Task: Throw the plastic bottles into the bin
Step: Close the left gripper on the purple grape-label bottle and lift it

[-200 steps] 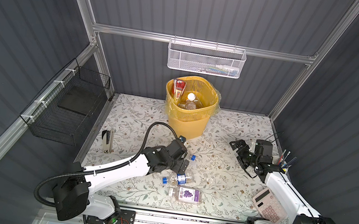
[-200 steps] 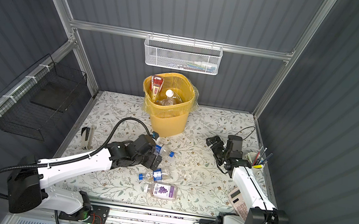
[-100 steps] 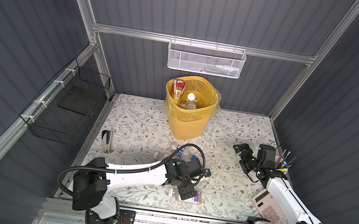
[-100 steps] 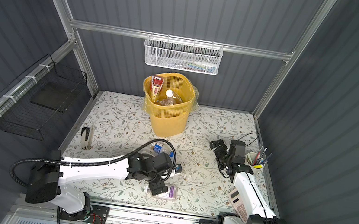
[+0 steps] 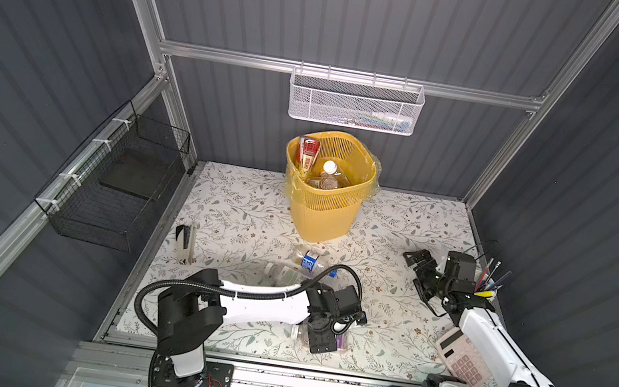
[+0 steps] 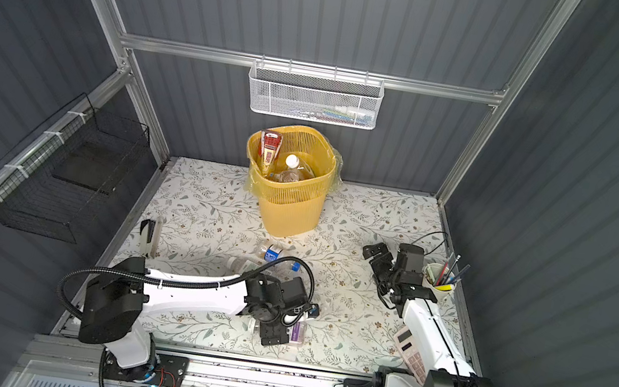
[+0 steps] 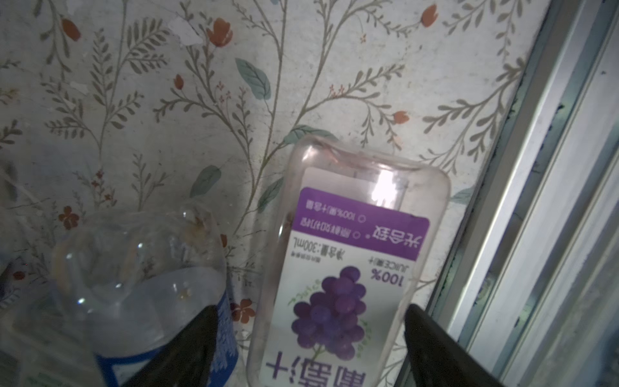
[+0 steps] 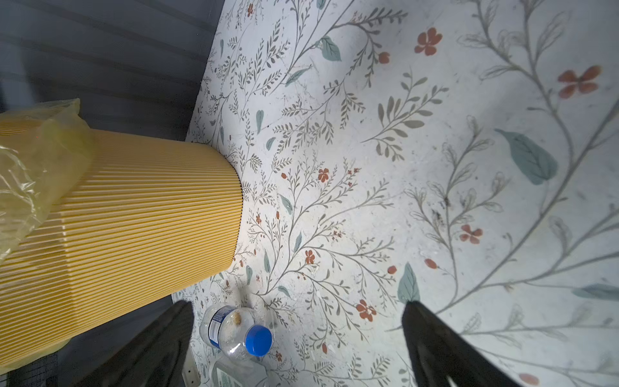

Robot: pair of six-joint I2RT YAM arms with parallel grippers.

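Grape juice bottle: long axis runs out between my fingers.
Left gripper: spread, straddling its width, not pinching.
Right gripper: spread, empty, well apart.

Bottles lie on the table before the bin

Showing clear, glossy plastic on the grape bottle. Showing ribbed, matt plastic on the bin, crinkly shiny film on its liner. Looking matt, scuffed, possibly vinyl, on the table cover. Gleaming as metal along the frame rail.
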